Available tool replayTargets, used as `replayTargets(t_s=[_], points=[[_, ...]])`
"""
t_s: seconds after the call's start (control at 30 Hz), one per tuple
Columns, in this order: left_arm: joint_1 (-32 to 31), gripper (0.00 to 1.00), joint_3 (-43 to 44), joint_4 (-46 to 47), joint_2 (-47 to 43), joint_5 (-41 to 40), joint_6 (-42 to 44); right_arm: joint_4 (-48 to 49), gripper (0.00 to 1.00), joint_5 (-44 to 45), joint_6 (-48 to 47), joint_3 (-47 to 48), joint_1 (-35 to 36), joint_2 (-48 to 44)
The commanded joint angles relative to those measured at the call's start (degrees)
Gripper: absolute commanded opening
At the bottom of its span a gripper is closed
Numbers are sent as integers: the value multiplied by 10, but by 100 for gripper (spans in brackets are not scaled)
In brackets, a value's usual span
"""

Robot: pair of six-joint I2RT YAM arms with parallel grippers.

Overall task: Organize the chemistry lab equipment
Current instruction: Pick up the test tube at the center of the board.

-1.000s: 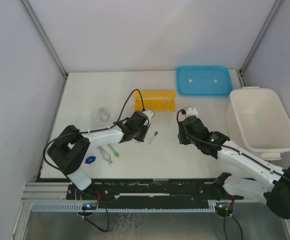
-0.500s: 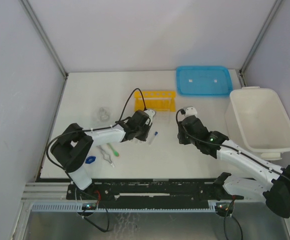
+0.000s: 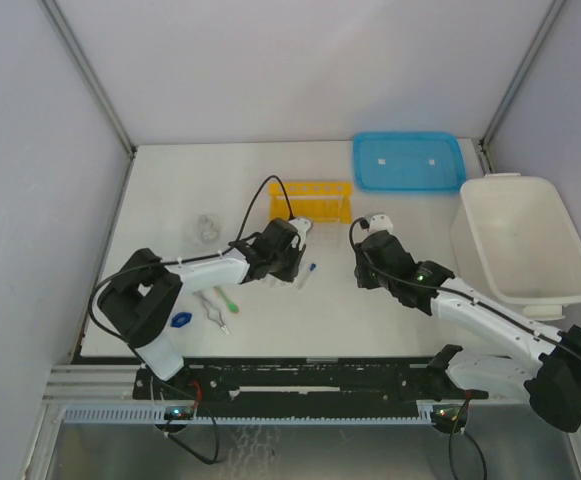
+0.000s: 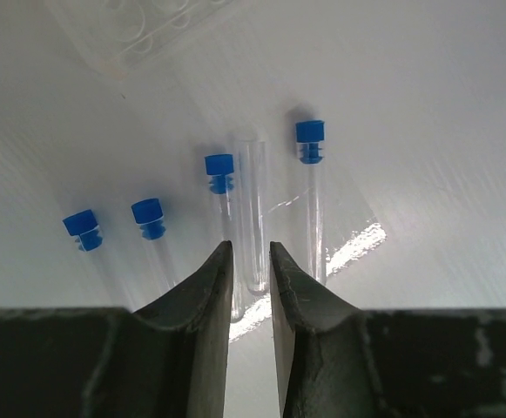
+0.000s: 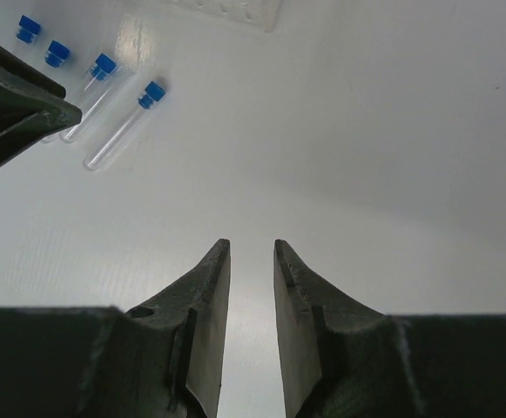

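Several clear blue-capped tubes [image 4: 310, 200] lie side by side on the white table, with an uncapped clear tube [image 4: 253, 209] among them. My left gripper [image 4: 250, 246] hovers just above the uncapped tube's closed end, jaws a narrow gap apart with nothing between them. From above, the left gripper [image 3: 292, 265] sits just front-left of the yellow tube rack [image 3: 311, 200]. My right gripper [image 5: 252, 244] is open over bare table, right of the tubes [image 5: 122, 131]; from above the right gripper [image 3: 365, 268] is front-right of the rack. Small glass vessels [image 3: 207, 225], thin tongs [image 3: 212, 305] and a green-tipped stick [image 3: 228, 300] lie at the left.
A blue lid [image 3: 408, 160] lies at the back right and a big white tub [image 3: 520, 240] stands at the right edge. A small blue piece [image 3: 180, 321] rests near the left arm's base. A pale holed plate [image 4: 139, 26] lies just beyond the tubes.
Both grippers have shifted only slightly; the left one edged a little right. The tubes lie where they were.
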Motion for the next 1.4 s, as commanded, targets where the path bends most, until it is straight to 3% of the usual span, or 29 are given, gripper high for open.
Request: replayTargets(t_s=[0.0, 0.73, 0.9, 1.03, 1.23, 1.37], points=[[2, 28, 21, -9, -41, 21, -12, 23, 26, -1, 5, 1, 2, 1], [2, 26, 34, 3, 28, 23, -16, 23, 26, 5, 6, -10, 1, -13], [2, 13, 31, 3, 22, 34, -16, 25, 26, 4, 8, -11, 1, -11], [1, 10, 27, -4, -14, 48, -14, 26, 26, 4, 9, -12, 1, -9], [-31, 15, 42, -41, -95, 68, 61, 25, 26, -1, 13, -11, 1, -16], [-92, 17, 81, -116, -95, 49, 150, 13, 26, 4, 23, -11, 1, -38]])
